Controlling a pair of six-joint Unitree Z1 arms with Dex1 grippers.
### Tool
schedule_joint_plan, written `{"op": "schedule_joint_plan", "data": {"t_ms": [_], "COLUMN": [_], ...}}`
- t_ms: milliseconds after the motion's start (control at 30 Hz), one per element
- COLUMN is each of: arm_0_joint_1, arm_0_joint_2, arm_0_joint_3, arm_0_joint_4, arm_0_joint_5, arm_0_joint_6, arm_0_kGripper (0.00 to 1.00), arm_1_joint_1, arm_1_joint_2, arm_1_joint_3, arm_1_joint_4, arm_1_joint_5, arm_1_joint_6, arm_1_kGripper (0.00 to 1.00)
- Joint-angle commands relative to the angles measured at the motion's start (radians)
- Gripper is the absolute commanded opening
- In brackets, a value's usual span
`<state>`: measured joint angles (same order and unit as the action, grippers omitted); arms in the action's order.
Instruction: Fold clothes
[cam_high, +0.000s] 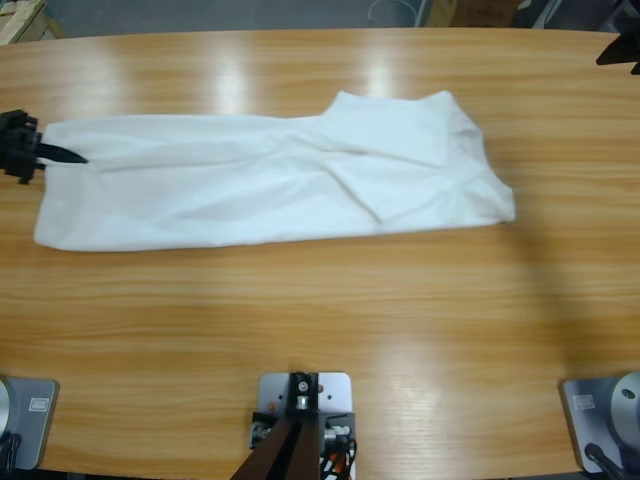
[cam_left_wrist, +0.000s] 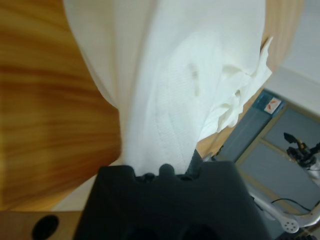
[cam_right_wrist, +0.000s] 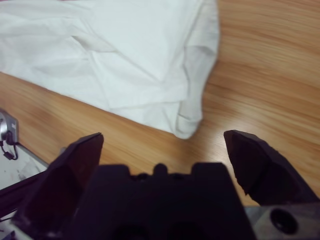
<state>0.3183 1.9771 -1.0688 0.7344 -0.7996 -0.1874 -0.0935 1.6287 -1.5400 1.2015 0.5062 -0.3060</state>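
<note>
The clothes are one white T-shirt (cam_high: 270, 180) folded into a long strip that lies flat across the table from left to right. My left gripper (cam_high: 65, 154) comes in from the left edge and is shut on the strip's left end. In the left wrist view the white cloth (cam_left_wrist: 165, 75) runs out from between the jaws and covers them. My right gripper (cam_right_wrist: 162, 142) hangs open above bare wood, a short way off the shirt's right end (cam_right_wrist: 150, 60), holding nothing. In the high view only a black part of that arm (cam_high: 620, 50) shows, at the top right corner.
The wooden table (cam_high: 320, 310) stretches wide in front of the shirt and to its right. The far table edge (cam_high: 300, 32) runs just behind the shirt, with floor beyond it. Room fittings and cables (cam_left_wrist: 295, 150) show past the table in the left wrist view.
</note>
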Motion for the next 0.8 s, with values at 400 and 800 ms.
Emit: {"op": "schedule_joint_plan", "data": {"t_ms": [400, 800], "arm_0_joint_1": [0.172, -0.280], "arm_0_joint_2": [0.186, 0.155], "arm_0_joint_3": [-0.662, -0.915], "arm_0_joint_4": [0.619, 0.705], "arm_0_joint_5": [0.135, 0.097], "arm_0_joint_6": [0.157, 0.009], "arm_0_kGripper": [0.000, 0.000], "arm_1_joint_1": [0.029, 0.055], "arm_1_joint_2": [-0.026, -0.037], "arm_1_joint_3": [0.044, 0.085], "arm_1_joint_4": [0.020, 0.006], "arm_1_joint_5": [0.014, 0.024], "arm_1_joint_6": [0.016, 0.018], "arm_1_kGripper": [1.000, 1.000]}}
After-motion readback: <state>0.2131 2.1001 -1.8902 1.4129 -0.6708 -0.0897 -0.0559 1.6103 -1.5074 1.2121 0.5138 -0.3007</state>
